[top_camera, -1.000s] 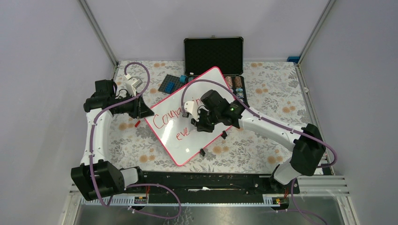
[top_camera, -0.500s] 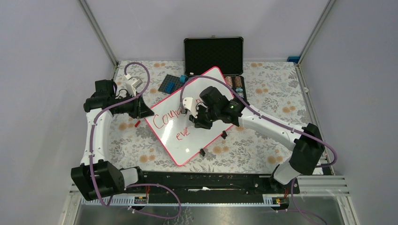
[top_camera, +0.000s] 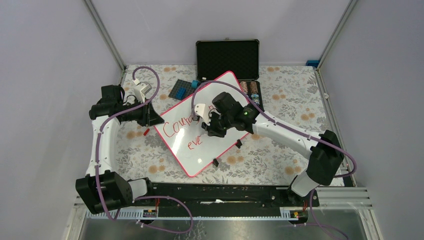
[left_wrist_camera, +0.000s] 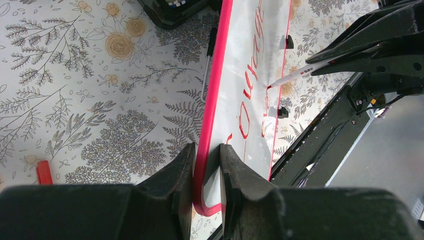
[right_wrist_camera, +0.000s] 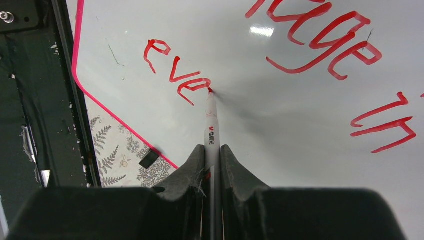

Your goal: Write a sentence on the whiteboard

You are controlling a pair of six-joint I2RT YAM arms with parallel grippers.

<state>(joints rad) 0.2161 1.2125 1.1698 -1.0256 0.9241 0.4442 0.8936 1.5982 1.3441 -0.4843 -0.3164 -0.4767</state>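
Edged the right gripper (right_wrist_camera: 212, 150) slightly toward the table's (top_camera: 295, 95) far edge since a second earlier, jaws clamped on a white marker (right_wrist_camera: 211, 117). Pressed its red tip to the whiteboard (top_camera: 202, 155), ending "eve" of the sentence (top_camera: 175, 128). Pinched the board's pink frame (left_wrist_camera: 212, 90) near its left corner with the left gripper (left_wrist_camera: 206, 150). Kept the board askew mid-table, before the black case (top_camera: 227, 57) at the far edge.

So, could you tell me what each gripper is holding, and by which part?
The right gripper pinches the marker by its barrel, tip on the whiteboard. The left gripper clamps the whiteboard's pink edge near a corner.
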